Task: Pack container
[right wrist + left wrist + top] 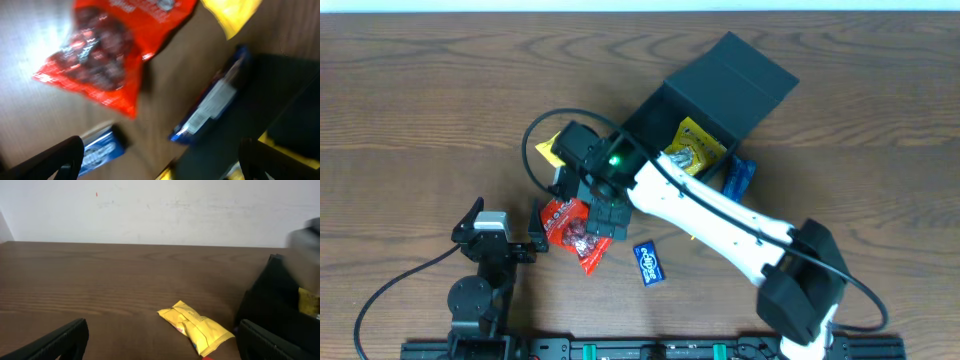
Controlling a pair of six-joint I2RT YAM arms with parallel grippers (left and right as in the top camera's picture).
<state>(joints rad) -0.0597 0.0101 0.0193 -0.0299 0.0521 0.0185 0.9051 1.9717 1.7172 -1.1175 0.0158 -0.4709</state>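
The container (725, 85) is a dark, nearly black box standing open at the back, with a yellow packet (692, 147) inside. It also shows in the left wrist view (272, 300) and the right wrist view (285, 100). My right gripper (603, 217) is open and empty, hovering over a red packet (568, 226) (107, 50); its view (165, 160) is blurred. My left gripper (503, 238) (165, 347) is open and empty at the front left, raised over the table. It faces a yellow packet (197, 328) (550, 150).
A blue packet (738, 177) (212, 102) lies against the container's front side. A small blue packet (648, 262) (100, 149) lies on the table in front of the right arm. The white right arm (720, 215) crosses the table's middle.
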